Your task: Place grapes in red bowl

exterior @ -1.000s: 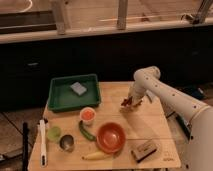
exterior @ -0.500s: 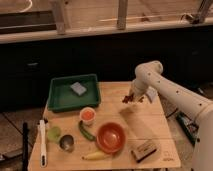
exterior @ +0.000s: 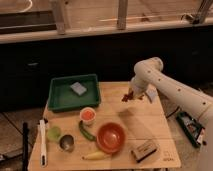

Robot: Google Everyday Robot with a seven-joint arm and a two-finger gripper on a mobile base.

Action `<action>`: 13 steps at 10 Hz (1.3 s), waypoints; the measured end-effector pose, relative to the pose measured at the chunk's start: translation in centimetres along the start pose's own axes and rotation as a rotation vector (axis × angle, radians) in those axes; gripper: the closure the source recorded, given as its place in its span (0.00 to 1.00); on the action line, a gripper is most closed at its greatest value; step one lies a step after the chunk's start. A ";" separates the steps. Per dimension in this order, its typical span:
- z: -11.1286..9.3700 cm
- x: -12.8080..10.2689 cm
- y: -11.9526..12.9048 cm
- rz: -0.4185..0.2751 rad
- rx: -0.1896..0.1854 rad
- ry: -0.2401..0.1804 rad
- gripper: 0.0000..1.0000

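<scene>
While the grapes (exterior: 127, 97) hang at the gripper (exterior: 132, 94), pinched between fingers that are pressed together on the cluster, they sit over the far right part of the table (exterior: 150, 120), apparently clear of the wood. Only a small dark red clump shows below the fingertips.

Bowl (exterior: 111, 137): near front edge, left of and nearer than the grapes, well apart from them. Looks empty.

Step in hand, as judged: carry, then release. Nothing placed yet.

Notes for doing it well:
- Keep the pinch closed during transit; the cluster looks loose and could swing or drop out.
- Travel toward the front and left at present height, and descend only once the grapes are over the bowl's centre, not its rim.
- Lower close to the bowl floor before spreading the fingers, so the grapes do not bounce or roll out of the shallow dish.
- Retract straight up after release.

Neighbours to avoid:
- chilli (exterior: 86, 131), just beside the bowl's left rim
- white cup (exterior: 88, 114), near the bowl's far left
- banana (exterior: 96, 155), at the bowl's front left
- block (exterior: 145, 150), near its right front

The direct path from the right rear crosses bare table, so approach from that side. The tray (exterior: 65, 96) at far left is out of the way.
</scene>
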 end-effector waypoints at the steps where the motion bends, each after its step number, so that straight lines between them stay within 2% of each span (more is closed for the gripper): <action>1: -0.4 -0.3 -0.1 -0.012 0.001 0.001 0.99; 9: -3.3 -3.7 -0.5 -0.130 -0.006 0.025 0.99; 13: -4.1 -6.6 -0.9 -0.207 -0.023 0.031 0.99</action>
